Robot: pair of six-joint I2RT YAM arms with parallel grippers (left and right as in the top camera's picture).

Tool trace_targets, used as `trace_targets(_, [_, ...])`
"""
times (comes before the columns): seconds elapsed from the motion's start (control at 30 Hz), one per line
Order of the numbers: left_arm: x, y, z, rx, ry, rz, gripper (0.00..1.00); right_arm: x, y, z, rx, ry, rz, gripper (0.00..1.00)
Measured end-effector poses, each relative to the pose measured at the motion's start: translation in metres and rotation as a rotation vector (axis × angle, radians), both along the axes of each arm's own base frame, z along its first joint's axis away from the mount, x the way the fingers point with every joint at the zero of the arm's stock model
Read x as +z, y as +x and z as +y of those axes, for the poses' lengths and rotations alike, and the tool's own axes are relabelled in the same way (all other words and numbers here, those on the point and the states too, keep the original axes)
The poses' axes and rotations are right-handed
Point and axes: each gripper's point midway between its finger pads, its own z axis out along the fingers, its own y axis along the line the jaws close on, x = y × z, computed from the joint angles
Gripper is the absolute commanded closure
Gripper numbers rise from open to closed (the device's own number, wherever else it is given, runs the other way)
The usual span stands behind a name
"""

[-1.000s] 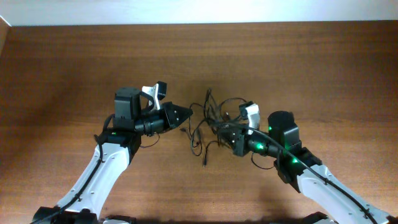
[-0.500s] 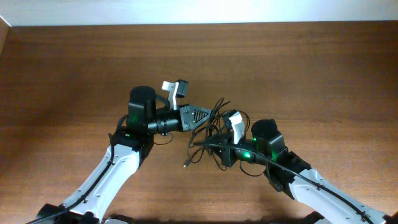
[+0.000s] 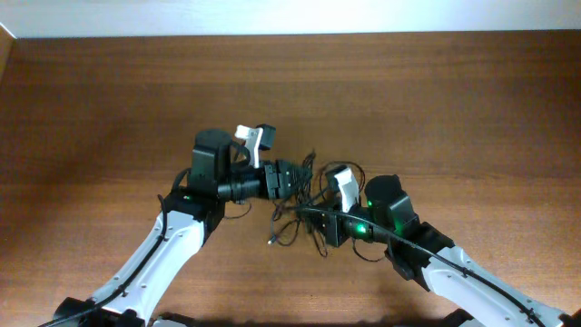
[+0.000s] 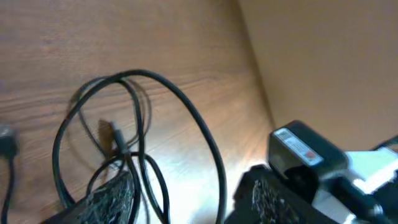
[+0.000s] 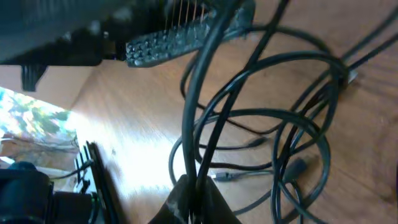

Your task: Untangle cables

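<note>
Since the earlier overhead frame, the left gripper [image 3: 292,178] had edged further into the cables [image 3: 304,198] and its jaws had gone from pinched to spread. The right gripper [image 3: 321,226] had also shifted and dipped slightly. The bunch sat near the middle of the table [image 3: 436,100], a little toward its near edge, between the two tools. One plug [image 3: 270,242] trailed out on the bunch's left side.

From the left wrist, I saw the left gripper [image 4: 186,196] standing well open and holding nothing. A wide loop of the cables [image 4: 186,118] hung in the air ahead, with one strand passing down between the jaws.

From the right wrist, the right gripper [image 5: 193,200] was closed tight on a couple of strands of the cables [image 5: 273,118], which ran straight up out of the grip. One of the left tool's ribbed fingers [image 5: 168,40] showed just above the tangle.

I judged this the regrasp step, with the right side anchoring and the left freed to pick a new strand. The next move called for closing the left jaws on a single loop, not two. After that it needed a slow draw toward the table's left edge so no knot tightened.
</note>
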Motion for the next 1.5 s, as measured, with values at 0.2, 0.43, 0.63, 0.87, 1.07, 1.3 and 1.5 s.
trace_targets(0.2, [-0.013, -0.004, -0.007, 0.006, 0.084, -0.019, 0.55, -0.009, 0.000, 0.000, -0.002, -0.018, 0.026, 0.92])
trace_targets(0.43, [-0.057, -0.001, 0.028, 0.168, 0.307, 0.089, 0.77, -0.020, -0.006, -0.004, -0.002, -0.048, 0.073, 0.73])
trace_targets(0.63, [-0.072, -0.005, 0.052, 0.219, 0.380, 0.158, 0.22, -0.055, -0.019, -0.026, -0.062, -0.193, 0.202, 0.57])
trace_targets(0.87, [-0.049, 0.022, 0.089, 0.267, 0.448, 0.089, 0.07, -0.057, -0.016, -0.029, -0.079, -0.207, 0.197, 0.43])
trace_targets(1.07, [-0.071, 0.009, 0.105, 0.256, 0.571, 0.141, 0.09, -0.057, -0.016, -0.029, -0.080, -0.207, 0.197, 0.42])
trace_targets(1.3, [-0.117, -0.008, 0.076, 0.101, 0.499, 0.290, 0.41, -0.057, -0.016, -0.029, -0.080, -0.207, 0.196, 0.41])
trace_targets(1.5, [-0.120, -0.020, 0.048, 0.006, 0.482, 0.277, 1.00, -0.057, -0.016, -0.029, -0.080, -0.207, 0.197, 0.41])
